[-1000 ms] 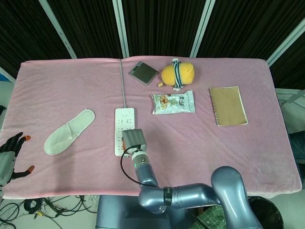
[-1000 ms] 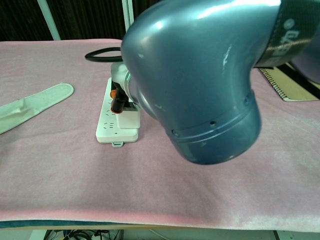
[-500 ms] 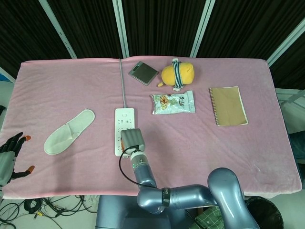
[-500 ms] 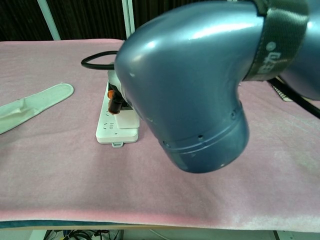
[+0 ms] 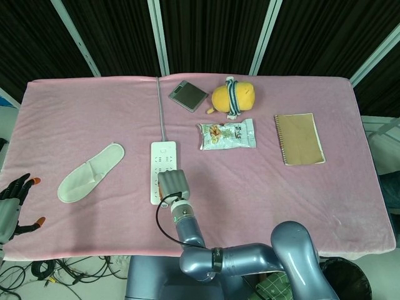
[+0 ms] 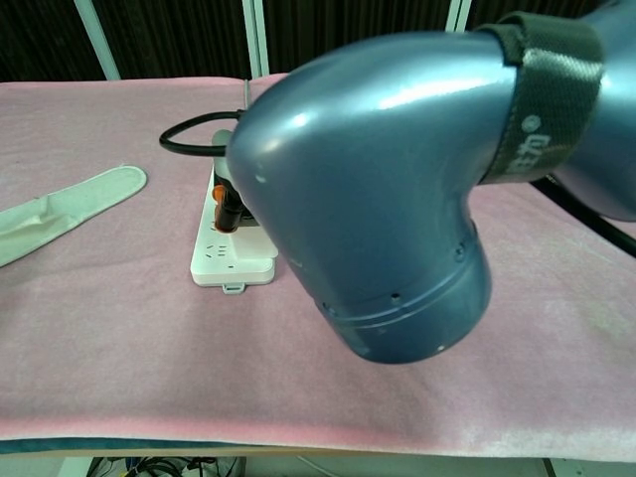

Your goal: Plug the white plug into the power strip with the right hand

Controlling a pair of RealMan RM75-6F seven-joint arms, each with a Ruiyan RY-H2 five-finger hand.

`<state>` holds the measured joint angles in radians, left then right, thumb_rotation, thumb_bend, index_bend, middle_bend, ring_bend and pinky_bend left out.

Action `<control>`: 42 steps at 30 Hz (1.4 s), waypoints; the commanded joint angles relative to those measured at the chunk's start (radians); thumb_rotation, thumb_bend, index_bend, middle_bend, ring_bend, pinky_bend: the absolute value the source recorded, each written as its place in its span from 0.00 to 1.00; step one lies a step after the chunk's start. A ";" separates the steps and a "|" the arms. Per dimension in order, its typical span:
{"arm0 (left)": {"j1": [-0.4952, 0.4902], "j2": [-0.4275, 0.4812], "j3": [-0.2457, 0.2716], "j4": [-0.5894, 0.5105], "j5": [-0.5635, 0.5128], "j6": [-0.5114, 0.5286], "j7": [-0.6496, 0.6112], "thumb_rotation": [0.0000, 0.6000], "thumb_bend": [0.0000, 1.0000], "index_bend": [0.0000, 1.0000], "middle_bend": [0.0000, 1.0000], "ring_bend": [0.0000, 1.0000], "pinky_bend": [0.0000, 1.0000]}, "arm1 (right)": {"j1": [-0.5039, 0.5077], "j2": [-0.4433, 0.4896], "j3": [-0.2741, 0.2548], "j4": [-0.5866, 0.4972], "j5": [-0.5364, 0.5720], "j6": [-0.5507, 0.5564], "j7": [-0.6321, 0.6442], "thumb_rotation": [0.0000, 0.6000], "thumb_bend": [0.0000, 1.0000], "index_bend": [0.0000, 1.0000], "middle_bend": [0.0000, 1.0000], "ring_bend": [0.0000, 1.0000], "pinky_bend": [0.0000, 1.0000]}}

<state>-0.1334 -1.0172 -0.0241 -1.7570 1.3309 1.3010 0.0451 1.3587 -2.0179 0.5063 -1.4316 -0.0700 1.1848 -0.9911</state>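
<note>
The white power strip (image 5: 162, 157) lies lengthwise at the table's middle left, its grey cord (image 5: 161, 106) running to the far edge. My right hand (image 5: 172, 185) sits over the strip's near end, back of the hand up. In the chest view the strip (image 6: 221, 260) shows under the big blue arm (image 6: 388, 189), and an orange-tipped finger (image 6: 228, 203) presses down at the sockets. The white plug is partly hidden between hand and arm; the hand grips it right on the strip. My left hand (image 5: 12, 205) hangs open at the table's near left corner.
A white slipper (image 5: 90, 172) lies left of the strip. At the back are a grey flat device (image 5: 187, 95), a yellow plush toy (image 5: 232, 97) and a snack bag (image 5: 226, 134). A brown notebook (image 5: 299, 139) lies to the right. A black cable (image 6: 184, 139) loops beside the hand.
My right hand has barely moved over the strip. The plug, partly hidden before, is still partly hidden. The left hand has not moved.
</note>
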 commanded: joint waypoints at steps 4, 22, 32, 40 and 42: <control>0.000 0.000 0.000 -0.001 -0.001 0.001 0.001 1.00 0.22 0.11 0.00 0.00 0.15 | -0.007 0.003 0.007 -0.003 -0.008 -0.004 0.005 1.00 0.83 0.97 0.85 0.82 0.74; 0.004 0.000 -0.001 0.002 0.001 0.008 -0.002 1.00 0.22 0.11 0.00 0.00 0.15 | -0.138 0.261 0.132 -0.313 -0.040 0.043 0.079 1.00 0.40 0.44 0.37 0.43 0.44; 0.007 -0.008 -0.002 0.000 -0.001 0.023 0.028 1.00 0.22 0.11 0.00 0.00 0.15 | -0.383 0.633 -0.005 -0.600 -0.190 0.101 0.065 1.00 0.15 0.13 0.03 0.08 0.16; 0.008 -0.018 -0.005 -0.006 -0.004 0.035 0.061 1.00 0.22 0.12 0.00 0.00 0.15 | -0.624 0.852 -0.214 -0.717 -0.513 0.175 0.173 1.00 0.08 0.07 0.00 0.05 0.13; 0.009 -0.020 -0.005 -0.007 -0.004 0.038 0.068 1.00 0.22 0.12 0.00 0.00 0.15 | -0.666 0.873 -0.251 -0.719 -0.587 0.190 0.206 1.00 0.07 0.07 0.00 0.05 0.13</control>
<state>-0.1252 -1.0358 -0.0287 -1.7633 1.3268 1.3367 0.1102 0.8034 -1.2177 0.3547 -2.1113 -0.5082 1.3254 -0.8586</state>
